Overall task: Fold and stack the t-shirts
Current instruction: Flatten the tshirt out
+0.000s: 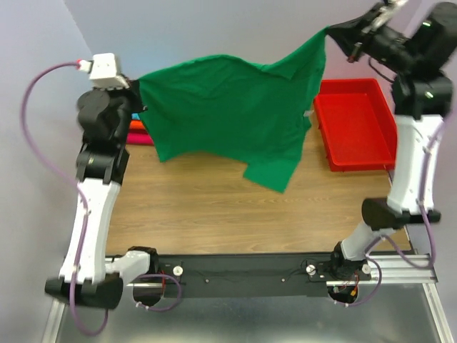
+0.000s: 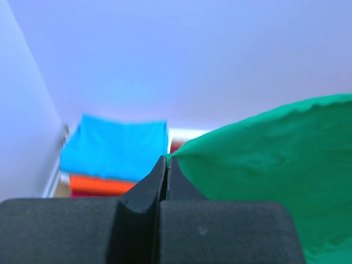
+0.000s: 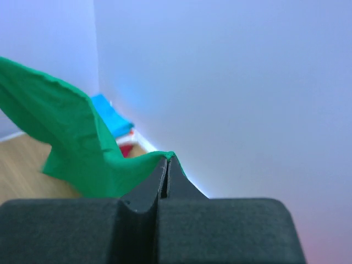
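The large green t-shirt (image 1: pixel 228 114) hangs spread in the air between my two grippers, its lower edge drooping over the wooden table. My left gripper (image 1: pixel 136 89) is shut on its left corner; in the left wrist view the green cloth (image 2: pixel 275 170) runs off from the closed gripper (image 2: pixel 166 160). My right gripper (image 1: pixel 335 32) is shut on the right corner, held higher; the right wrist view shows the cloth (image 3: pixel 71 143) pinched at the closed gripper (image 3: pixel 166 159). A stack with a turquoise tee (image 2: pixel 115 148) on top and an orange tee (image 2: pixel 99 184) below lies at the far left.
A red plastic tray (image 1: pixel 357 121) stands on the table (image 1: pixel 214 214) at the back right, under my right arm. The stack of tees (image 1: pixel 137 132) sits against the wall at the back left corner. Pale walls close in behind and on the left.
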You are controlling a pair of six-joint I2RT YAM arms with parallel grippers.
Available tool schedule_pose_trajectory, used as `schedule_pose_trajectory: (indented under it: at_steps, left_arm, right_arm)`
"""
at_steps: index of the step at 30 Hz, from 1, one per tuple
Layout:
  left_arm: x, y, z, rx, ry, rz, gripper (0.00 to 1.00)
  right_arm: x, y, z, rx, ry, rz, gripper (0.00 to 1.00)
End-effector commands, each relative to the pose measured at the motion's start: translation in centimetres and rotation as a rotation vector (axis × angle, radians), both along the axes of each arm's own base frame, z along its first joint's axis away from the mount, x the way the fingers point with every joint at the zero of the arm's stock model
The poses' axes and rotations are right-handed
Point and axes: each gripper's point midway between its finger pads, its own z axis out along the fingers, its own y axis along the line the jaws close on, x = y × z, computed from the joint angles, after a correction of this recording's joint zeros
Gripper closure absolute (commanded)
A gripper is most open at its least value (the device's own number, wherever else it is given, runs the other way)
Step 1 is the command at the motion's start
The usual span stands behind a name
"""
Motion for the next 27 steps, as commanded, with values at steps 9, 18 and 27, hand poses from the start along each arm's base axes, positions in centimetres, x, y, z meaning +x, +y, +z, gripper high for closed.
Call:
schedule_pose_trajectory:
  at_steps: [9, 18, 27]
  left_arm:
    - [-15.2, -2.5, 17.0, -0.016, -0.545, -0.218, 1.00]
    - [-18.9, -3.2, 18.6, -0.011, -0.616, -0.283, 1.00]
    - [-11.5, -2.6, 8.7, -0.056, -0.429, -0.198, 1.00]
  right_arm:
    - [-14.2, -2.9, 11.3, 0.092, -0.294, -0.078, 1.00]
    - [-14.6, -5.6, 12.9, 0.111, -0.350, -0.239, 1.00]
    - [-6.0, -5.5, 9.3, 0.134, -0.228, -0.204, 0.99]
